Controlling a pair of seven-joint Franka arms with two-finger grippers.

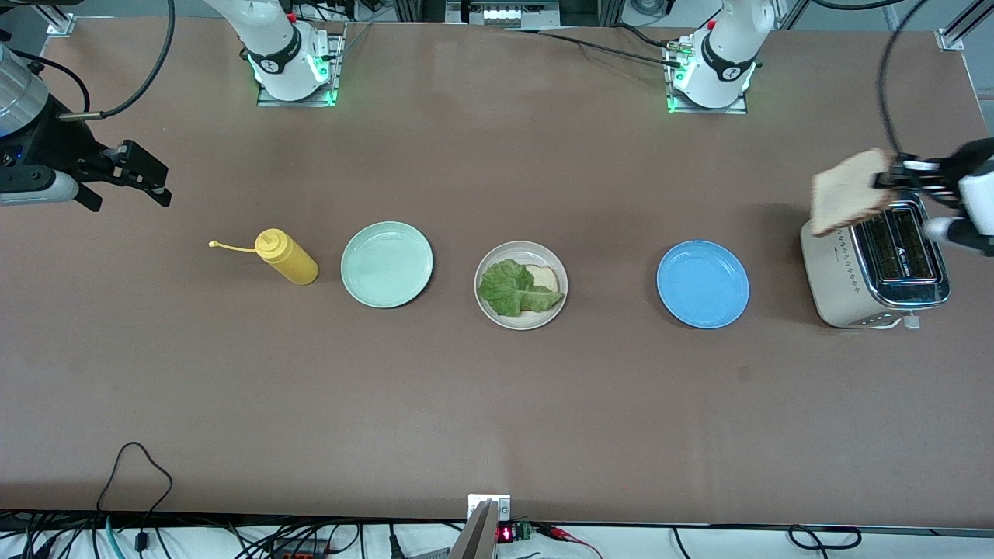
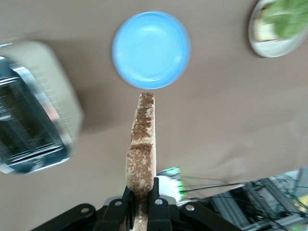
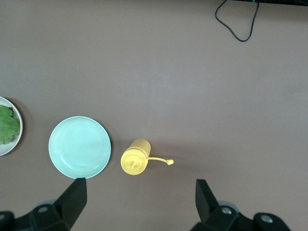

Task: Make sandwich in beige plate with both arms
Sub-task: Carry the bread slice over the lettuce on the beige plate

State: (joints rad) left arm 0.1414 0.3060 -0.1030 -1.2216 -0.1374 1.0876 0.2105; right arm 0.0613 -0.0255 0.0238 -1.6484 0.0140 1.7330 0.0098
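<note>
One tan bread slice (image 1: 850,191) — crust darker.

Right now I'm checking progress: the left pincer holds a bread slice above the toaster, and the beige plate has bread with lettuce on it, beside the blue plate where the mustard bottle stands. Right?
One slip: the mustard bottle stands beside the mint plate, not the blue plate, as the front view shows. The rest holds: the left pincer holds a bread slice above the toaster, and the beige plate has bread with lettuce on it.

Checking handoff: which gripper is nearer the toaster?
Left. The left gripper, holding a bread slice, is over the toaster; the right gripper waits at the table's opposite end.
</note>
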